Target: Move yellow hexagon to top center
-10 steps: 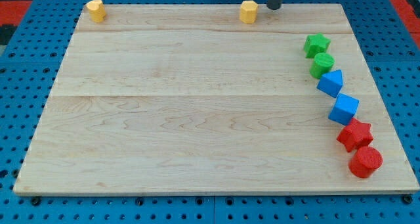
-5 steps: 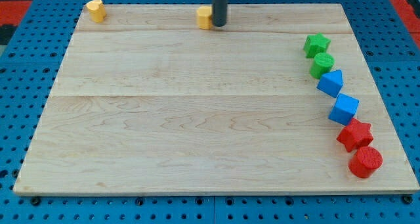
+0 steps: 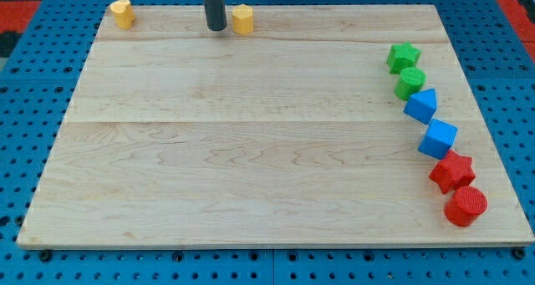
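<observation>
The yellow hexagon (image 3: 242, 19) sits near the top edge of the wooden board (image 3: 251, 151), a little left of the top middle. My tip (image 3: 216, 27) stands just to the hexagon's left with a small gap, not touching it. A second yellow block (image 3: 123, 13), shape unclear, lies at the board's top left corner.
Down the view's right side runs a curved row of blocks: a green star (image 3: 403, 57), a green rounded block (image 3: 410, 83), a blue triangle (image 3: 421, 105), a blue cube (image 3: 438, 139), a red star (image 3: 452, 170) and a red cylinder (image 3: 466, 206). Blue pegboard surrounds the board.
The yellow hexagon slid left along the top edge. My tip went from its right side to its left side, moving left the whole time.
</observation>
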Motion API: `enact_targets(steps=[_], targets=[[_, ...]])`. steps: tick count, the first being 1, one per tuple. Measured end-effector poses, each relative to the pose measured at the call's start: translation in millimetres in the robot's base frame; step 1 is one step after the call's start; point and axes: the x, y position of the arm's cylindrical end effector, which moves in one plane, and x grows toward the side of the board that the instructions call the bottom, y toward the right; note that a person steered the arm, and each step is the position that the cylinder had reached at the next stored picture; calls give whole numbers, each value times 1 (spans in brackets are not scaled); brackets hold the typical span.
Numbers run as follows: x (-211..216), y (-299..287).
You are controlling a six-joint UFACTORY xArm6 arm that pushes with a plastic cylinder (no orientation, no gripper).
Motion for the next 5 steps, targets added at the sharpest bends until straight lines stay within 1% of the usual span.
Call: enact_targets(steps=[1,2,3,4,5], targets=[[-7,22],[-7,23],[4,17],[16,37],[7,74]])
